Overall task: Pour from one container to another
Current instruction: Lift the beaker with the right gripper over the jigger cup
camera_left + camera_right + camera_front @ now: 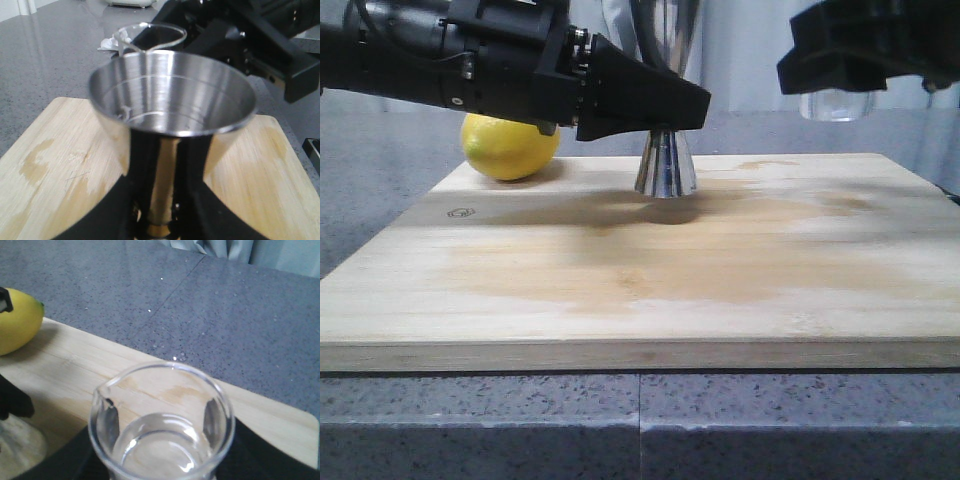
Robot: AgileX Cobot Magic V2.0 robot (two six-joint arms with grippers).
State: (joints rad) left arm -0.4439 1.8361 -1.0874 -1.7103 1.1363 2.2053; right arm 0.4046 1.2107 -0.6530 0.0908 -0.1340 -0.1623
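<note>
Above the cutting board [620,290], our left tool [665,105] clamps the jigger [666,165]; our right tool [865,50] grasps the beaker [836,104], well apart. Misaligned tipping would likely spill.

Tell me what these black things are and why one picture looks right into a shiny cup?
The black things are two robot arms with pinching hands. One picture looks forward over a wooden board on a grey counter. The other two come from cameras on the arms' wrists. The left gripper squeezes the waist of a steel jigger, a two-ended measuring cup held just above the board, so its camera looks into the top cup. The right gripper holds a clear glass beaker up in the air. A yellow lemon lies at the board's far left corner.
</note>
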